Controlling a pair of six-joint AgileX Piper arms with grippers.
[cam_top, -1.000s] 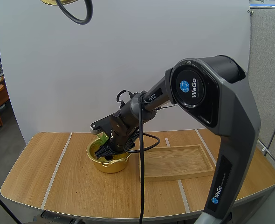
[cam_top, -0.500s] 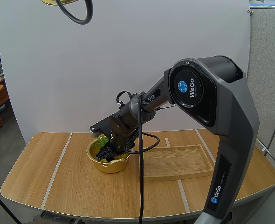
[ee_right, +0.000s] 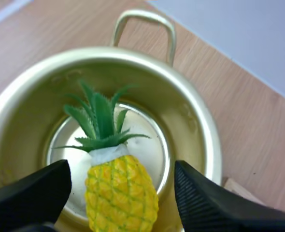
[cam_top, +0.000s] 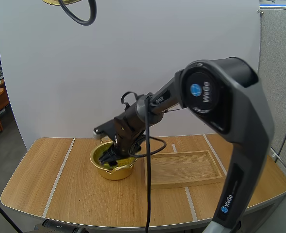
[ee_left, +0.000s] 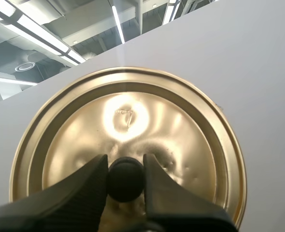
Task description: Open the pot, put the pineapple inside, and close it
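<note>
**Gold pot (cam_top: 115,171) open, pineapple (ee_right: 122,193) already in**

Fruit sits inside the pot, leafy crown pointing at the far handle. Right gripper (cam_top: 109,156) hangs in the pot's mouth with its fingers (ee_right: 205,205) spread wide, a gap on each side of the pineapple. Left gripper (ee_left: 125,168) is clamped on the black knob (ee_left: 125,181) of the gold lid (ee_left: 128,113), up in the air. Pot stands on the wooden table (cam_top: 75,194), just beside the wooden tray (cam_top: 186,167).

Round gold metal pot (cam_top: 115,170) toward the table's (cam_top: 46,179) back edge: mouth uncovered, but my right gripper (cam_top: 108,158), fingers (ee_right: 200,203) spread, and the yellow plastic pineapple (ee_right: 121,193) fill it. Shallow wooden tray (cam_top: 182,167) crowds its right side. Bare wood runs to the left edge.
</note>
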